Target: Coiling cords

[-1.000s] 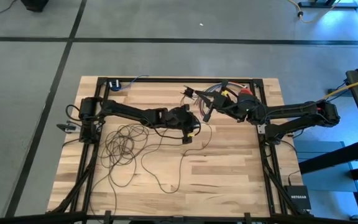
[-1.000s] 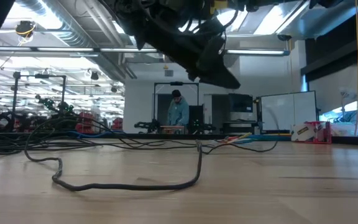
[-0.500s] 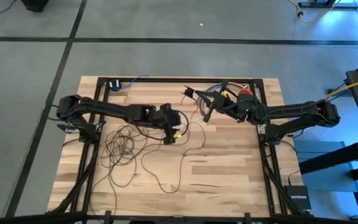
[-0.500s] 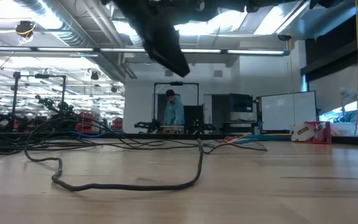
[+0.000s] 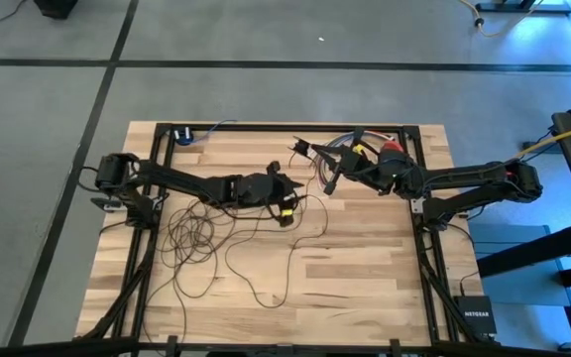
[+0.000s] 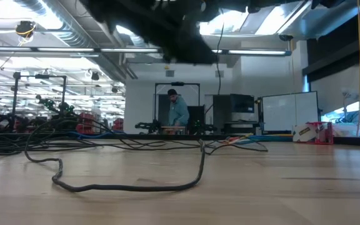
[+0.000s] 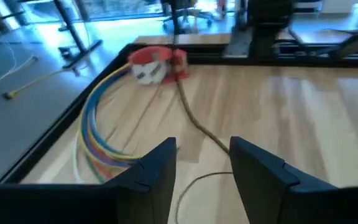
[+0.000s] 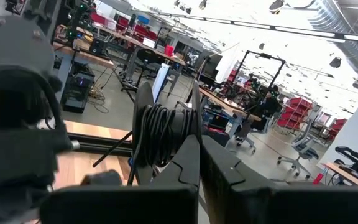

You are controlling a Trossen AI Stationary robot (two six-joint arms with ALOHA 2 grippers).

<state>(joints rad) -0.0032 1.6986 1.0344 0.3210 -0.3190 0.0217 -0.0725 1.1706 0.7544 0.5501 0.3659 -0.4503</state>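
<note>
cords point(image 5: 201, 238): loose loops on the table point(image 5: 365, 268)
left gripper point(image 5: 287, 210): parted, empty, well above the cords
right gripper point(image 8: 194, 146): clenched on a coil of the cords

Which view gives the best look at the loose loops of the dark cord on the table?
The high view: the cord shows whole from above, loops on the table's left half with a strand trailing toward the middle. The low view shows it edge-on, one curved run lying flat. The left wrist view catches a short strand. The right wrist view shows wound turns.
</note>
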